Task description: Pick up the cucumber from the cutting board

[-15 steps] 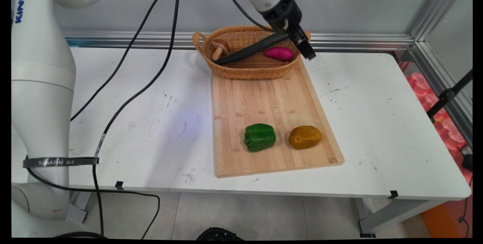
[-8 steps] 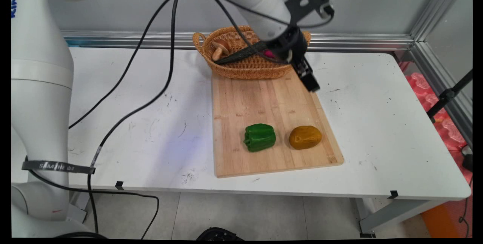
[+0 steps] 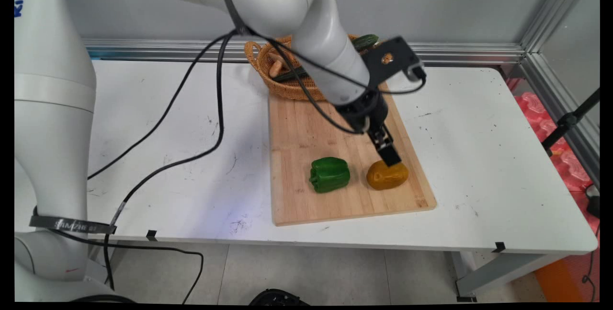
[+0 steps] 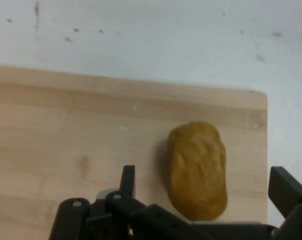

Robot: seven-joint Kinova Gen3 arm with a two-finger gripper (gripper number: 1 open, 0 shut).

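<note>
Straddling one potato (image 4: 196,170), one pepper (image 3: 329,174) beside.

text: blue "KINO" on arm, cut off | black strap (image 3: 72,225) on arm: white lettering, unreadable

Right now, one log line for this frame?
gripper: open, astride potato, no contact seen | potato: on cutting board beside green pepper | basket: board's far end

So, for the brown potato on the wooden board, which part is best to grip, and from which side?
Probably across the middle of the potato, from above. It lies flat on the cutting board, apart from the green pepper, and its short width looks narrowest. The tool hangs open above it, one finger on each long side.
</note>
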